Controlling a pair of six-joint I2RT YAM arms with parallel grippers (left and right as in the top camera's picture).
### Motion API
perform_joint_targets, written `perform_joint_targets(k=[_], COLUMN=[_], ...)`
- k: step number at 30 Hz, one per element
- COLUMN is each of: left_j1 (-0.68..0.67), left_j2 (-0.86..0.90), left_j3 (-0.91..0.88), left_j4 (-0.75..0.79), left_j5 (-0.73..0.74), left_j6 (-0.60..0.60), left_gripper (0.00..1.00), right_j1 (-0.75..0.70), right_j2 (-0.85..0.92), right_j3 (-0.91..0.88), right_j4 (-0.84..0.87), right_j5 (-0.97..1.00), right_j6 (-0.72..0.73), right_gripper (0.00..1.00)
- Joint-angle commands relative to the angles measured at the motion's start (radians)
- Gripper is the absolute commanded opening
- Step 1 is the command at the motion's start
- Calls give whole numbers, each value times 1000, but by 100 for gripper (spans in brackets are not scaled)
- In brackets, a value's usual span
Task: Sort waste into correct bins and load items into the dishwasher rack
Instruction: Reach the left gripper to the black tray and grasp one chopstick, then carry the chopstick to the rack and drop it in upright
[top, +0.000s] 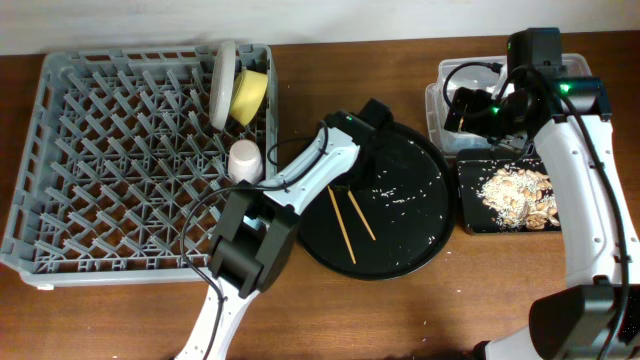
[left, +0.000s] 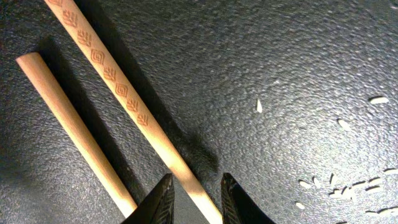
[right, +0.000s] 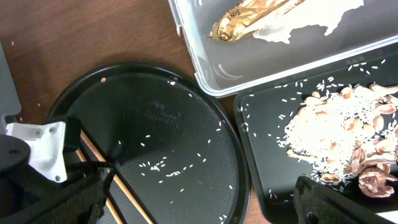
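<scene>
My left gripper (top: 352, 185) is down on the large round black tray (top: 400, 235). Its jaws (left: 196, 182) are slightly open and straddle the carved chopstick (left: 118, 87); the plain chopstick (left: 68, 124) lies beside it. The chopsticks (top: 345, 225) lie side by side. My right gripper (top: 468, 105) hovers open and empty over the clear tub (top: 437, 110); one finger (right: 339, 205) shows. The tub (right: 261, 68) holds the gold foil wrapper (right: 249, 18) and white paper (right: 311, 18). Food scraps (right: 336, 130) lie in the black rectangular tray (right: 267, 137). The blue cup is out of view.
The grey dishwasher rack (top: 110, 268) fills the left side. The plate (top: 221, 85) and the yellow bowl (top: 250, 93) stand on edge at its far right corner. The pink cup (top: 245, 158) sits inverted by its right wall. Loose rice grains (top: 400, 195) dot the round tray.
</scene>
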Motion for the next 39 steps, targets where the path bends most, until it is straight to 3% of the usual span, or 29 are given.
perform_joint_targets(k=[1,7,9,10,19,31,35,36,39], left_j1=[34,42,42,43,45,63,183,231,298], left_j2=[38,42,42,42,42,42,42,37,-72], left_j3=[-10,-10,-6,5,113,616,913,1003,1017], left_j4=[0,0,1,0,-57,-320,-580,-616,-616], left_j5=[58,75,75,75,79,76,18,68,116], left_j6=[-7,-6,-6,-6,28,232,273,352,432], left_gripper=[25,24,5,2,1,0,0,0,0], right_j1=[-6,-6,-6,-6,-6,-6,-6,-6,-6], right_j2=[-2,-2,-2,-2,-2,-2,-2,-2,-2], right_j3=[14,14,14,14,14,14,14,14,14], right_j4=[-3,-3,-3,-3,-3,-3,-3,-3,-3], right_j5=[9,9,9,9,9,9,9,9,9], right_j6=[-6,-6,-6,-6,-6,-6,-6,-6,-6], right_gripper=[98,98,99,98,99,98,98,98,98])
